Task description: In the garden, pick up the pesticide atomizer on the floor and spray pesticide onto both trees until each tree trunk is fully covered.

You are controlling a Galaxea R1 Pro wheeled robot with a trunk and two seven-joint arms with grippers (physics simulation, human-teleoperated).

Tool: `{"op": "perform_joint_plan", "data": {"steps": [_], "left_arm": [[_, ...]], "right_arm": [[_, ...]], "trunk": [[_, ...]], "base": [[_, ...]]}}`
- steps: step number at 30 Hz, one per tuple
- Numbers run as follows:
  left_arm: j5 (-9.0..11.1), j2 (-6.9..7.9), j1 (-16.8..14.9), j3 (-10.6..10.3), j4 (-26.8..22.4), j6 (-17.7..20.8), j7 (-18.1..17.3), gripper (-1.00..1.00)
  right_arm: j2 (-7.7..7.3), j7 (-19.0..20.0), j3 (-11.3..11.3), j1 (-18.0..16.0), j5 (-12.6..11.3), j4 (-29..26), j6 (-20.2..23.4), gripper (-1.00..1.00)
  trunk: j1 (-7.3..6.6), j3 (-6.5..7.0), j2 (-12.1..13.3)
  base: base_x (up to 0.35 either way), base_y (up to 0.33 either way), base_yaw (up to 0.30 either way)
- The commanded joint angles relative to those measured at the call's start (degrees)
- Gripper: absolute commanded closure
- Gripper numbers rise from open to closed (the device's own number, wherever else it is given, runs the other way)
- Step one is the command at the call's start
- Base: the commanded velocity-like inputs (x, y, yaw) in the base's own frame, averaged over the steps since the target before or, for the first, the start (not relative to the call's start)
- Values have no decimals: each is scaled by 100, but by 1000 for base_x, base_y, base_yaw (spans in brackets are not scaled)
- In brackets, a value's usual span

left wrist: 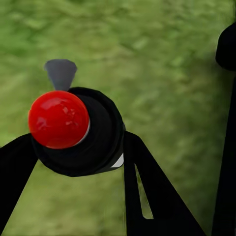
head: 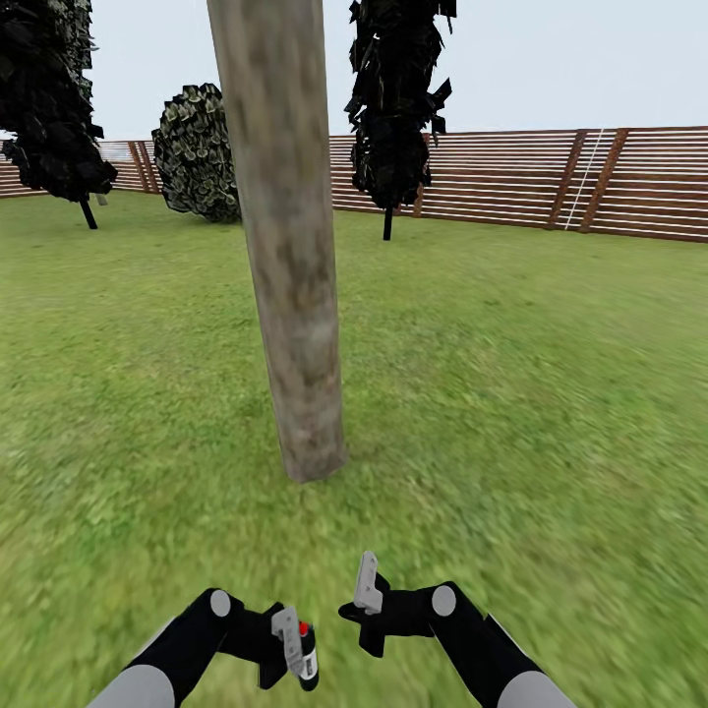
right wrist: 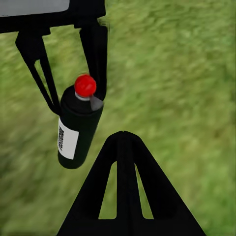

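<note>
Right wrist view: pesticide atomizer [right wrist: 76, 130] hangs over grass, near my right gripper, my left gripper [right wrist: 69, 98] clamped on its upper body under the red cap [right wrist: 85, 85]. Looks light, rigid, smooth-sided, possibly slippery. Right gripper [head: 366, 590]: empty.

- small black cylindrical sprayer bottle [right wrist: 77, 132]: red round cap, white label
- thick bare tree trunk [head: 285, 246]: blotchy grey-brown
- blurry grass floor [head: 531, 374]: green
- slatted wooden fence [head: 551, 182]: brown
</note>
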Motion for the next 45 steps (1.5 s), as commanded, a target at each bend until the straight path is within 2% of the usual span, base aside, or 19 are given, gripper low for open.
{"op": "perform_joint_plan", "data": {"steps": [1,17,23,38,45], "left_arm": [[-55,-16,-2,13,-7,-59,-18,100],[-10,-261,-11,22,-14,-61,17,100],[6,-262,10,54,-438,-37,18,100],[8,-277,38,57,-464,-59,-9,100],[8,-379,58,49,-456,-65,-9,100]], "right_arm": [[1,2,-5,-1,57,-6,-35,100],[1,2,-7,-3,57,1,-35,100],[1,2,-7,-1,57,-4,-35,100],[1,2,-7,-1,66,-6,-35,100],[1,0,-7,-2,66,-6,-35,100]], "trunk": [[-1,-5,-2],[-1,-5,-2],[-1,-5,-2],[-1,-5,-2],[-1,-5,-2]], "base": [[0,0,0],[0,0,0],[0,0,0],[0,0,0],[0,0,0]]}}
